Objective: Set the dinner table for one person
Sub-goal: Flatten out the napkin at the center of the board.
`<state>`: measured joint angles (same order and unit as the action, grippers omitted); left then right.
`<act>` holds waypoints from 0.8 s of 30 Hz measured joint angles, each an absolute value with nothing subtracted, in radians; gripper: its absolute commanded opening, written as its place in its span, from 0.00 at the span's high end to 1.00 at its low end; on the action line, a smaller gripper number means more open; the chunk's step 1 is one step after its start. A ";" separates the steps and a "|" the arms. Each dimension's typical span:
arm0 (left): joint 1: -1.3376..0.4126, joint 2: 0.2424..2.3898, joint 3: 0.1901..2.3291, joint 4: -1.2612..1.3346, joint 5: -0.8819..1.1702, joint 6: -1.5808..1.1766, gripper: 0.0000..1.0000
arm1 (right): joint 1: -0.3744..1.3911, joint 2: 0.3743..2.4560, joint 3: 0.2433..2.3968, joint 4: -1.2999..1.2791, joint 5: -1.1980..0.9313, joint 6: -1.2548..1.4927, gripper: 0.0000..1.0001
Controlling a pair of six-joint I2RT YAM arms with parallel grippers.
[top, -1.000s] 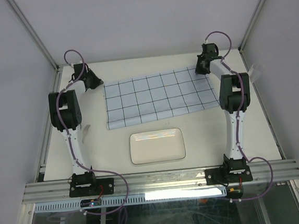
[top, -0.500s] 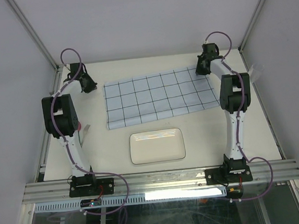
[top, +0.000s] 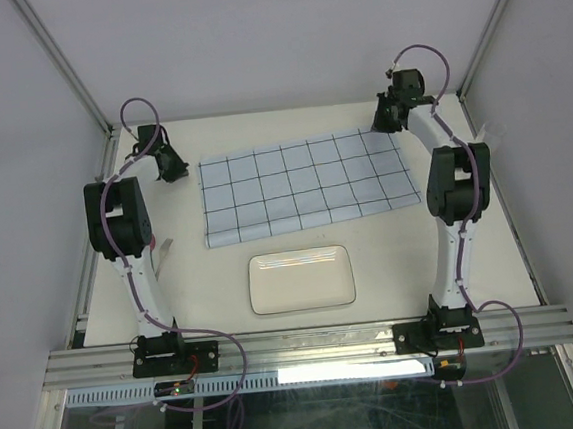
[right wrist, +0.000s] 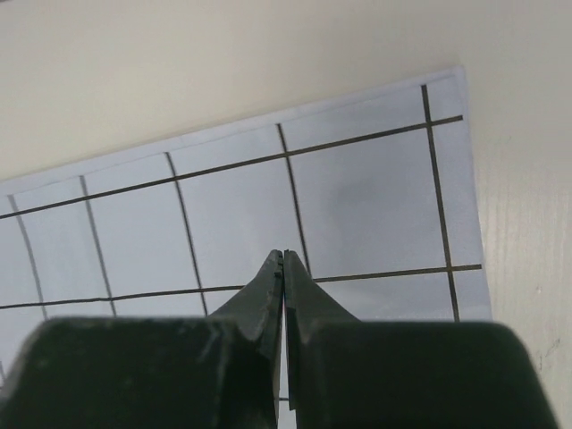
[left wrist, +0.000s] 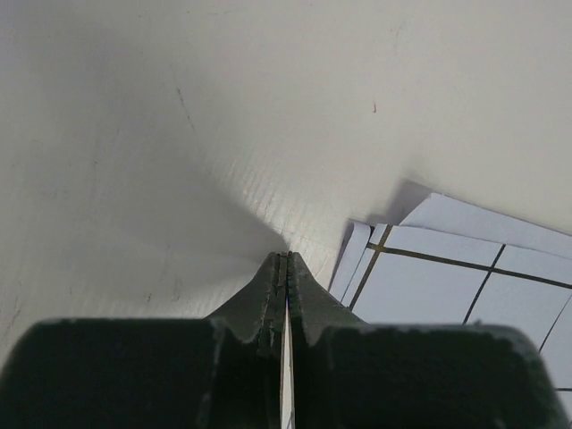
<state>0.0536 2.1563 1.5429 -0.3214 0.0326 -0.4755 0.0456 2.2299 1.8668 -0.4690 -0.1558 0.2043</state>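
Cream-white and matte, the tabletop fills the floor of the enclosure. From above it looks wider left to right than front to back, so its long axis seems to run across the two arms. Aluminium rails edge the near side, where the arm bases are bolted, and plain walls close in the left, right and far sides. A pale-blue cloth with dark grid lines lies flat on the far half, long side left to right and slightly askew, its right end a little farther back. A white rectangular plate lies nearer the bases with the same long axis, a strip of bare surface between it and the cloth. Bare room lies on both sides of the plate and along the left and right edges, with only a narrow band behind the cloth. The left claw is fully closed and empty, over bare surface just off the cloth's far-left corner, which looks doubled over in the wrist view. The right claw is also pressed closed and empty, above the cloth's far-right corner; it does not touch the cloth.
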 measured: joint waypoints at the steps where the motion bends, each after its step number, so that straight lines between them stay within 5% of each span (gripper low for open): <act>1: 0.054 2.159 1.543 -0.314 0.031 -0.476 1.00 | 0.050 2.213 1.867 -0.468 -0.162 0.205 1.00; 12: 0.052 2.201 1.567 -0.231 0.060 -0.491 1.00 | 0.113 2.190 1.897 -0.465 -0.268 0.220 1.00; 24: 0.038 2.209 1.558 -0.187 0.096 -0.533 1.00 | 0.322 2.520 2.251 -0.366 -0.410 0.344 1.00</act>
<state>0.0383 2.2086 1.5578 -0.1871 0.0963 -0.5331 0.3218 2.5202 2.2509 -0.3656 -0.4095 0.3439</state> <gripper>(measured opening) 0.007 0.005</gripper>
